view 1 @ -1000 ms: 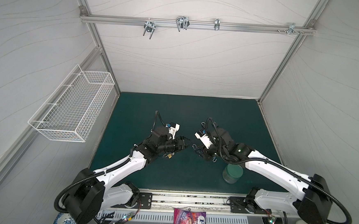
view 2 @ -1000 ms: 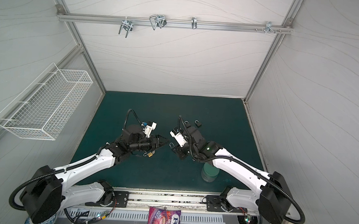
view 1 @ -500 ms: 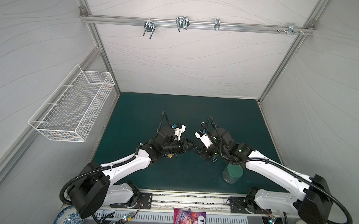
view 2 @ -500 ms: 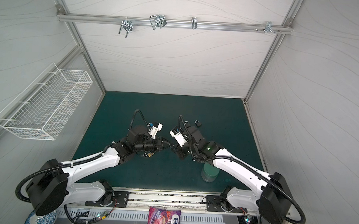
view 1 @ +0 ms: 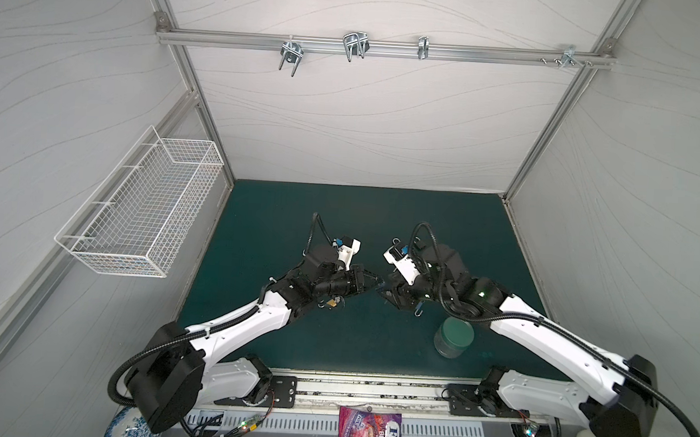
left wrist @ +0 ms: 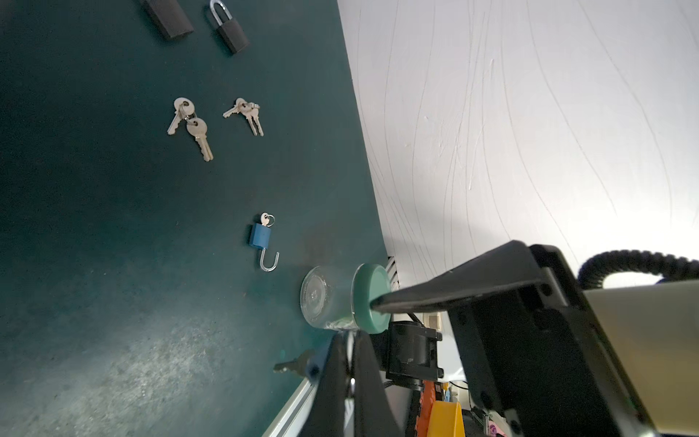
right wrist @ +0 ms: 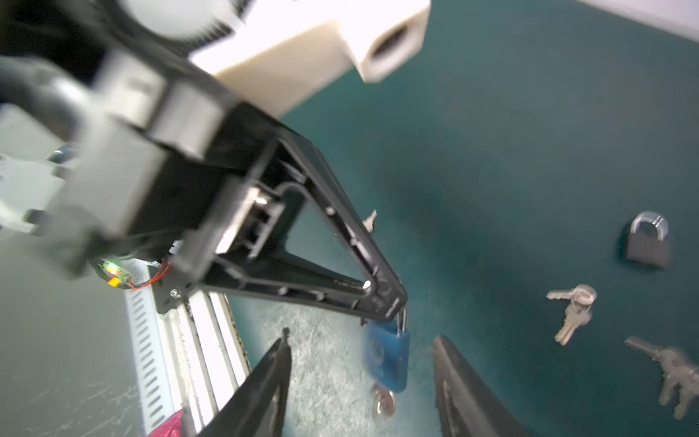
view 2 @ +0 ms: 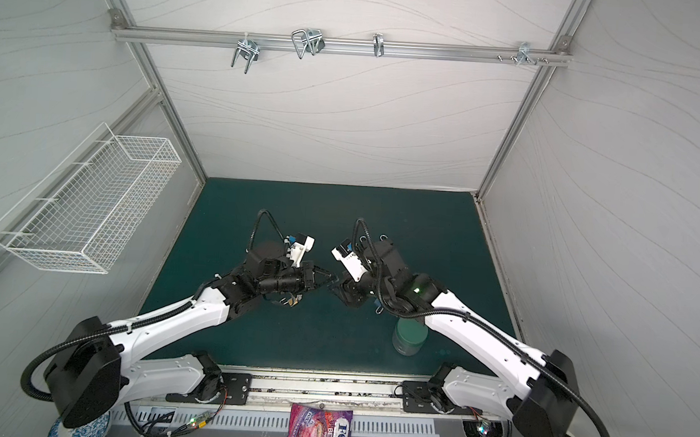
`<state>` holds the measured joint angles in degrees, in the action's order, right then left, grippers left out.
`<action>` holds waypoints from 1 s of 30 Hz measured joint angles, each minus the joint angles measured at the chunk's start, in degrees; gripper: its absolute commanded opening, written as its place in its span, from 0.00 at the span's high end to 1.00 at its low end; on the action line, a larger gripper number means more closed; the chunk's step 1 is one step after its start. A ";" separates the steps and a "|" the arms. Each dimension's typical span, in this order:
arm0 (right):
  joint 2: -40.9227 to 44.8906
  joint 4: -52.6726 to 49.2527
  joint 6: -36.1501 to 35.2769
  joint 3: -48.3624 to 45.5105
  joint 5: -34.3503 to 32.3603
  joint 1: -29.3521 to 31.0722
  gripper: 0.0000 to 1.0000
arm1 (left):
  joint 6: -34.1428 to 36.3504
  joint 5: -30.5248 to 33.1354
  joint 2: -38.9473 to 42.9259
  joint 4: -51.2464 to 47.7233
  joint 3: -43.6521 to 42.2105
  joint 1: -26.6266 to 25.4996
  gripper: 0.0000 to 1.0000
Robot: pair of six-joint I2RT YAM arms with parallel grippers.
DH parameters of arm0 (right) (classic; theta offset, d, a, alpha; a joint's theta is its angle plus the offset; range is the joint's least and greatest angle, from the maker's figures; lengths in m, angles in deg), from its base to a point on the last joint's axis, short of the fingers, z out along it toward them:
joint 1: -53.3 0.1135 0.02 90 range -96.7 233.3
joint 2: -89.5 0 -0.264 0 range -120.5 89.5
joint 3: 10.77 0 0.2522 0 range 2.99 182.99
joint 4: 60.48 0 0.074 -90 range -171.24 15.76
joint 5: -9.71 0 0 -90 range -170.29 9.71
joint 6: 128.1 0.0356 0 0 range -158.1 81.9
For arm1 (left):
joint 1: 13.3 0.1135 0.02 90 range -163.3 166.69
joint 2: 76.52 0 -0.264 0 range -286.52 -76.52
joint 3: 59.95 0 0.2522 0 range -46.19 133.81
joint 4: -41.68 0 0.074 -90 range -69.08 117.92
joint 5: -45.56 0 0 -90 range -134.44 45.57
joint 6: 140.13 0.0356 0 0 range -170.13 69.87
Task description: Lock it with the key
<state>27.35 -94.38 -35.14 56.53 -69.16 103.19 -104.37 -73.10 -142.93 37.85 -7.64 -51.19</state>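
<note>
The green mat (view 1: 381,217) is spread beneath both grippers; a green-lidded jar (left wrist: 340,299) is set behind the right gripper (view 1: 389,290), beside its arm; the blue padlock (right wrist: 387,355) is pinched by its shackle in the pressed-together left gripper (right wrist: 397,308) and flanked, untouched, by the spread right fingers (right wrist: 461,389); its key (right wrist: 382,403) is seated underneath; a black padlock (right wrist: 646,242), a second blue lock (left wrist: 260,236) and key bunches (right wrist: 573,310) are scattered beyond.

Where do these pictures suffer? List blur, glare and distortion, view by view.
Right wrist view: motion blur smears the left gripper and the blue padlock hanging from it; the keys look soft. Left wrist view: sharp mat, with a pale glare patch, and a washed-out wall. Both top views: evenly lit and sharp, but the wide lens splays the frame posts outward.
</note>
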 measured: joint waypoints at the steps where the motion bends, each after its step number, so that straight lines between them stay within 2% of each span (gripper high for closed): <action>1: 1.88 0.42 0.09 0.11 0.04 0.00 0.33 | 0.07 0.24 1.16 -0.50 0.28 0.31 1.00; 5: 7.19 1.16 0.42 1.01 0.17 -0.04 0.33 | -0.02 0.24 5.14 -2.12 2.27 1.99 1.00; 13: 11.19 3.82 -0.44 2.75 2.32 -0.04 0.35 | -1.79 -0.44 10.64 -3.69 8.17 2.99 1.00; 19: 14.12 14.47 -0.31 0.68 3.04 0.04 0.39 | -4.52 -1.05 11.76 -3.61 10.91 2.97 1.00; 23: 13.42 20.13 -1.07 0.57 2.80 1.86 0.39 | -5.66 -1.29 11.85 -3.61 12.44 2.97 1.00; 30: 8.66 21.66 -3.06 2.93 2.78 3.78 0.38 | -7.10 -1.57 12.98 -3.48 12.76 2.97 1.00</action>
<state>36.01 -72.72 -38.20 59.46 -66.38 106.97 -111.47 -74.67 -129.95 34.38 5.12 -48.22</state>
